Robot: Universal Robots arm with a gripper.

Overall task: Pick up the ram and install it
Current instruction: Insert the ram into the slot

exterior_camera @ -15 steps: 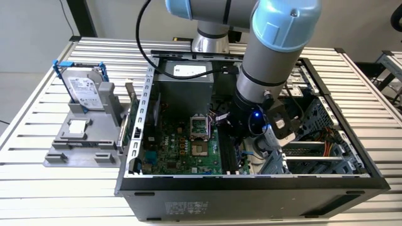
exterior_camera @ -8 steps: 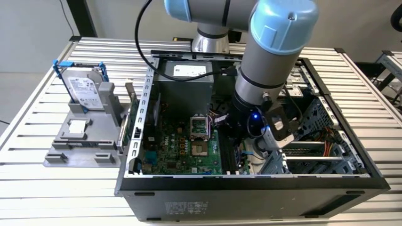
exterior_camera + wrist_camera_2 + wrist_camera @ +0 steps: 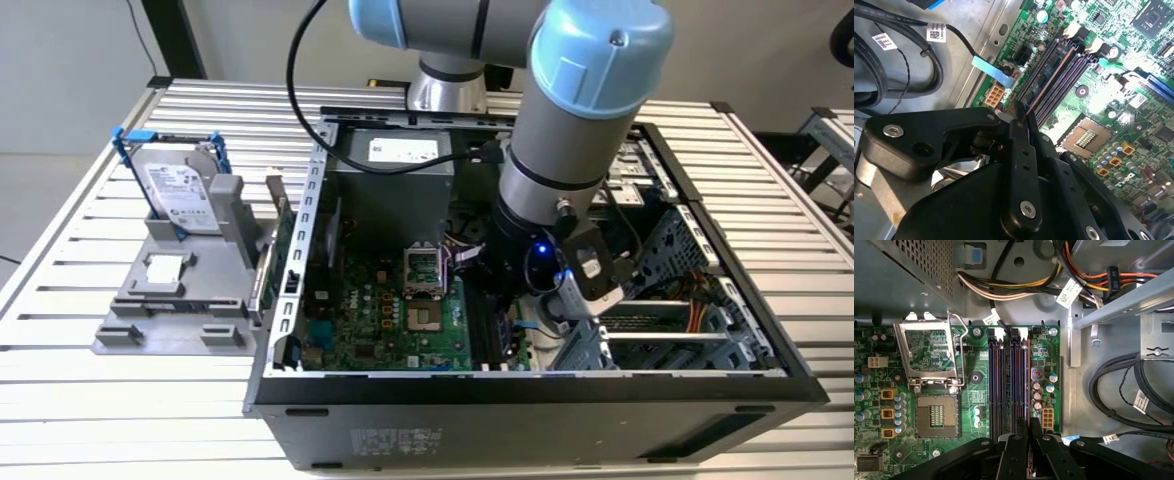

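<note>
On a slatted metal counter (image 3: 134, 400), an open computer case (image 3: 534, 385) lies on its side as the arm (image 3: 574, 130) reaches down over the green motherboard (image 3: 374, 320). The gripper (image 3: 514, 300) hangs midway along the long black slots (image 3: 995, 385). In both wrist views its black fingers are drawn together, with only a thin gap between the tips. They appear to be pinching the middle of the ram (image 3: 1046, 70). The ram stands on edge along the slot nearest the board's outer edge, on the side of the loose black cables. Whether it is pressed home cannot be told.

The ram is probably light and stiff but fragile: a thin board that could crack if twisted, with smooth flat faces that could slip in a loose grip. The flat faces near its top edge, clear of the contact edge, look like the safest place to hold it, and any push should go straight down the slot.

Seen nearly edge-on, it is a long, narrow, dark blue-green strip with dark chips and a coppery line along its length.
</note>
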